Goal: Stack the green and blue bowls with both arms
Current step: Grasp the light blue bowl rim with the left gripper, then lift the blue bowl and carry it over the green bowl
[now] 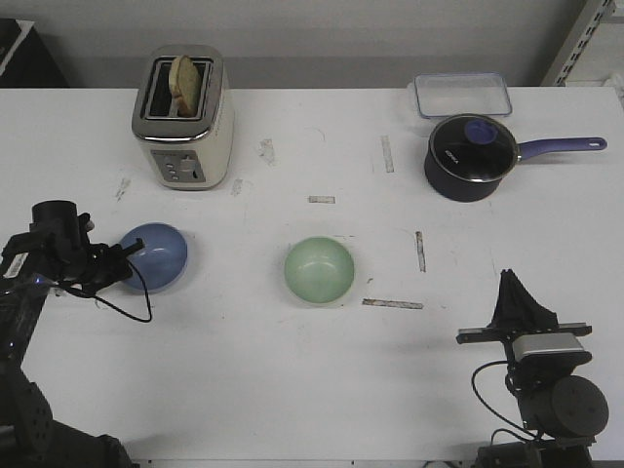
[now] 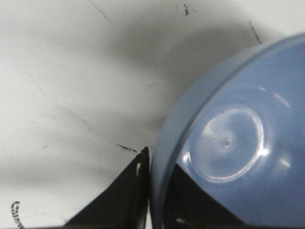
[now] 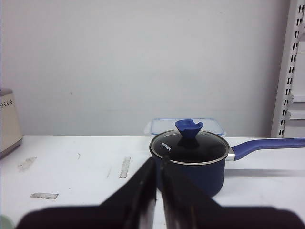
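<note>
While the white counter (image 1: 322,390) carries the glossy, light, probably slippery blue bowl (image 1: 154,256) left and green bowl (image 1: 319,269) centre, left gripper (image 1: 115,263) pinches the blue rim, right gripper (image 1: 514,291) pressed closed, empty.

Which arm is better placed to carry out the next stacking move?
Left. The left gripper already straddles the blue bowl rim, beside the green bowl. The right gripper is shut, holding nothing, farther off.
</note>
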Controlling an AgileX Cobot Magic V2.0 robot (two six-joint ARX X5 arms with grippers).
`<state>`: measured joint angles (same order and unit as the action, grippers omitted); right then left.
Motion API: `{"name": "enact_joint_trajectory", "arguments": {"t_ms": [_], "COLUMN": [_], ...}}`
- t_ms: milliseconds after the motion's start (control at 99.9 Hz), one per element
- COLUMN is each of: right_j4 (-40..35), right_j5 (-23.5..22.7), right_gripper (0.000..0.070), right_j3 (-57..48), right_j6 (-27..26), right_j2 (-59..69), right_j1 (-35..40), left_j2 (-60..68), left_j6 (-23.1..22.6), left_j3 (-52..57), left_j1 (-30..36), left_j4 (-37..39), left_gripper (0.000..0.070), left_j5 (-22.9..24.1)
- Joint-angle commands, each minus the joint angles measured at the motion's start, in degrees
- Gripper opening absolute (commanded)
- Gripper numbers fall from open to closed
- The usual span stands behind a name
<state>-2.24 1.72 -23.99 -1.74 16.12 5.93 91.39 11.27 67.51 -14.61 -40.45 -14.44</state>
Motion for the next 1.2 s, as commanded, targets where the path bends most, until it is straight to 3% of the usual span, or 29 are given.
{"name": "enact_joint_trajectory", "arguments": {"t_ms": [0,350,520,731,961,1191], "right_j4": [0.7,0.8,0.8,0.8,0.9,0.9], "right_j5": [0.2,0.2,0.2,0.2,0.2,0.2], "right_gripper": [0.0012,0.0011,0.0011,0.0011,0.0011,0.0011], "right_j3": [-0.1,-0.1,-0.1,-0.1,-0.1,-0.1], "right_j6": [0.3,0.3,0.3,0.3,0.3,0.3], "right_j2": [0.0,0.0,0.0,0.0,0.0,0.0], "right_j1": [0.1,0.1,0.1,0.1,0.1,0.1], "left_j2": [-0.3,-9.0,-9.3,-8.3,-5.6,-0.4], "left_j6": [-0.6,5.2,8.2,11.1,11.3,12.5], "left_j3": [1.2,1.7,5.4,8.8,8.8,8.8], "left_j1": [-0.1,4.8,13.4,24.8,35.0,41.9], "left_j4": [-0.1,-0.1,0.7,9.3,17.8,19.0], "left_gripper": [0.0001,0.0001,0.0001,0.0001,0.0001,0.0001], "left_j5": [0.0,-3.0,-4.3,-4.7,-5.1,-5.2]}}
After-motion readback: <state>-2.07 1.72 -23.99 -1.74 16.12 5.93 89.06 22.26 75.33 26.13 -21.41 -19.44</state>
